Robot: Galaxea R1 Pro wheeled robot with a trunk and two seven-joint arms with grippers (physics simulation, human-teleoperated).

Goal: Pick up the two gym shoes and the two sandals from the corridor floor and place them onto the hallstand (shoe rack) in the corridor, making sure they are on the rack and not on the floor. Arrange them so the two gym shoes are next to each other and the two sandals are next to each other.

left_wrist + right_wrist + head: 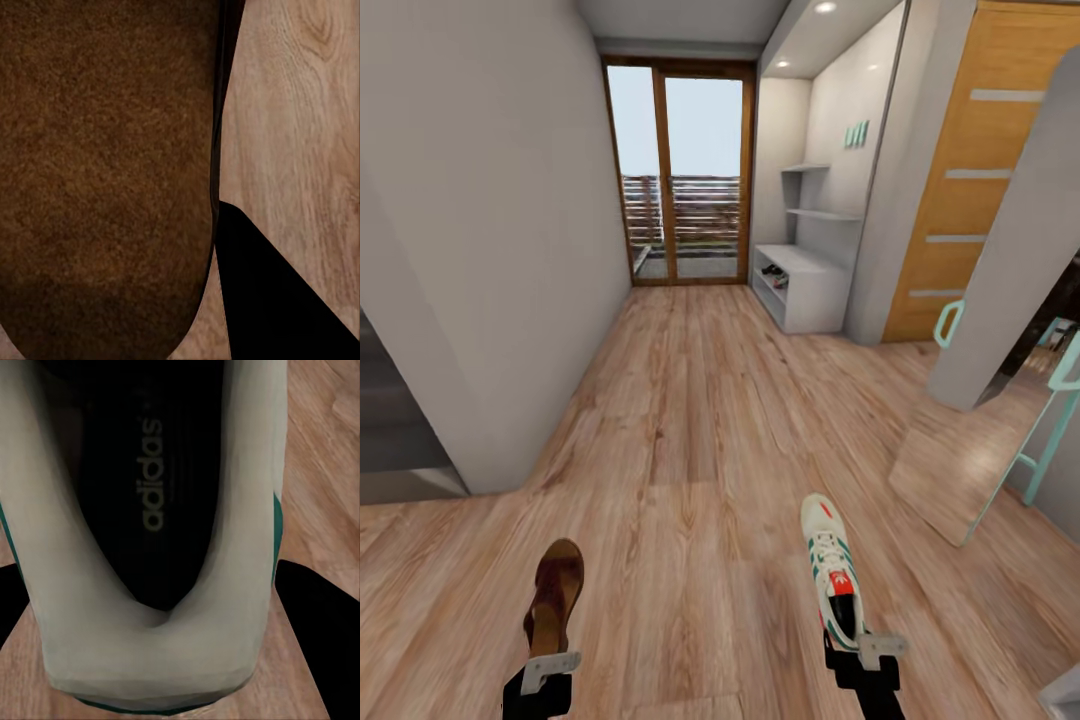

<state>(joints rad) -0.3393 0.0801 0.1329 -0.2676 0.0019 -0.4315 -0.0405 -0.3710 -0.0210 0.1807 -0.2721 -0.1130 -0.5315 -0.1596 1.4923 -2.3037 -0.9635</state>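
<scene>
Brown leather sandal is clamped heel-first in left gripper, toe forward. Right gripper likewise grips gym shoe; hallstand is far ahead, so both are carried for one trip.

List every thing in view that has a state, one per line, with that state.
sandal: held by its heel end in the left gripper, toe pointing ahead.
gym shoe: held by its heel in the right gripper, toe pointing ahead.
hallstand: far down the corridor on the right, something dark on its lower shelf, too small to name.
glass door: shut, at the corridor's end.
</scene>
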